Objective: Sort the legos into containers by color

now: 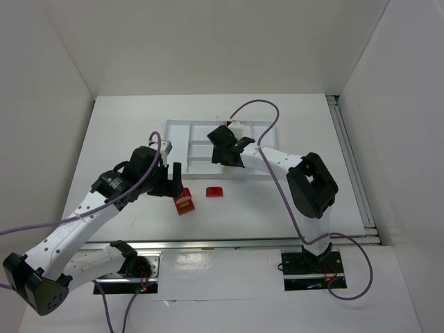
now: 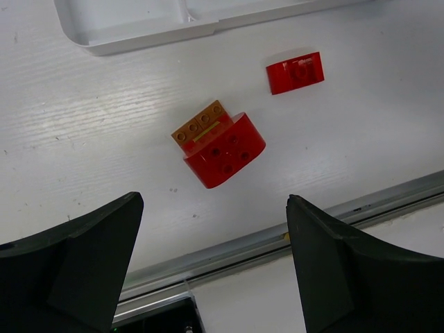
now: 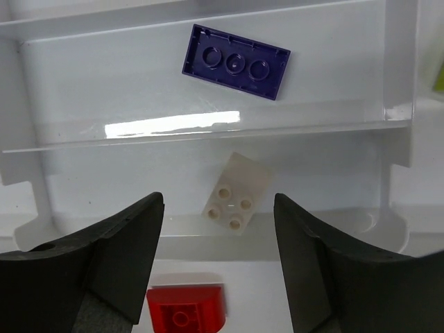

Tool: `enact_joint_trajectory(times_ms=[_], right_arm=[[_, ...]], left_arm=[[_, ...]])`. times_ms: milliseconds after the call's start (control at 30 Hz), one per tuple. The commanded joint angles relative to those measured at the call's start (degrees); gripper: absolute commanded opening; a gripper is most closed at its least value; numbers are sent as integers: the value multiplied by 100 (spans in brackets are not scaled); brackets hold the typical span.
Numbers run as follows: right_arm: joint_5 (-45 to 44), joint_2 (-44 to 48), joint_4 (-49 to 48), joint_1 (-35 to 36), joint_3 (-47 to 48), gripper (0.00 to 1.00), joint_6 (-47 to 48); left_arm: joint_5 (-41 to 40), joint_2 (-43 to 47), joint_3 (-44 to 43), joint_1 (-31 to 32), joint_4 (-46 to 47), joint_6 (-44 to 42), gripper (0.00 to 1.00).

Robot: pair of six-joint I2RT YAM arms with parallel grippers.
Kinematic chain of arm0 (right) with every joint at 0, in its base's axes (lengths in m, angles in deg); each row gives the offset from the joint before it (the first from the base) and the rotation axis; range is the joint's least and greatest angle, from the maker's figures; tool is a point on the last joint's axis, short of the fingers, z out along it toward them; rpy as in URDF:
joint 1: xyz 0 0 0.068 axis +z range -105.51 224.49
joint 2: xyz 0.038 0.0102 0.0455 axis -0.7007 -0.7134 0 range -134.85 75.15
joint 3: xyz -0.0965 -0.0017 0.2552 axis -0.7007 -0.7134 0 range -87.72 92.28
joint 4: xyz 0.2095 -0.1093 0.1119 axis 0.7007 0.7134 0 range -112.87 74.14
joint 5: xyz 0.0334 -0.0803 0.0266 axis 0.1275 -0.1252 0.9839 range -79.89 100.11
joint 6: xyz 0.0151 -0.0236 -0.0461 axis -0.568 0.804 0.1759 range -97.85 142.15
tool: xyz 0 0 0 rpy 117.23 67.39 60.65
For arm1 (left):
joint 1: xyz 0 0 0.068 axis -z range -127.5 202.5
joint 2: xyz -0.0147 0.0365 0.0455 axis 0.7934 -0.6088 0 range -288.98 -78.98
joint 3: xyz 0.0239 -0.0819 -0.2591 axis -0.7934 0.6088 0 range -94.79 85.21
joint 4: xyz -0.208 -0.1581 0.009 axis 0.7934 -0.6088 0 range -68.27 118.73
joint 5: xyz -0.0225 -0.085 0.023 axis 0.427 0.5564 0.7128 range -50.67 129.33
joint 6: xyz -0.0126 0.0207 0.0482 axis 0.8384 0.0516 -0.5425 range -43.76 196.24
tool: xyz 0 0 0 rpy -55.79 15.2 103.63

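Observation:
The white tray [image 1: 177, 125] lies at mid-table. In the right wrist view a blue-purple brick [image 3: 236, 61] lies in one long slot and a cream-white brick [image 3: 237, 194] in the nearest slot; a lime-green sliver [image 3: 439, 76] shows at the right edge. My right gripper [image 3: 218, 201] hangs open and empty above the cream brick, over the tray's near side [image 1: 229, 150]. On the table a rounded red brick [image 2: 225, 154] touches an orange-brown brick [image 2: 201, 125]. A small red brick [image 2: 295, 72] lies apart to their right. My left gripper [image 2: 214, 201] is open and empty above the table, just short of the pair.
The tray's near rim [image 2: 139, 31] lies beyond the loose bricks. A metal rail [image 2: 277, 239] runs along the table's near edge under my left gripper. White walls close in the table on three sides. The red brick [image 3: 186, 311] sits just outside the tray.

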Motion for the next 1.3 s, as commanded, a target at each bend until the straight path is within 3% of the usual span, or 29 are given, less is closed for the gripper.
enact_joint_trajectory(times_ms=[0,133,467,600,767,933,1267], right_arm=[[-55,351,-141,-1,84,72,-3],[-310,1229,-89,-1,-398,72,-3],[-469,3261,255,-484,-1322,73,-3],[-521,3473,377,-537,-1322,73,-3],[-522,3526,378,-537,-1383,73,-56],[-469,3526,378,-537,-1437,73,-108],[-469,3579,325,-537,-1542,73,-108]], left_arm=[[76,-175,-99,109,-66,-265,95],[262,-517,-213,364,-66,-538,95],[-915,-1222,-275,637,-172,-29,96],[-1118,-1291,-108,637,249,42,96],[-1320,-1941,-284,637,110,42,96],[-1321,-1872,-346,637,162,42,96],[-655,-2127,-406,523,443,-256,93]])
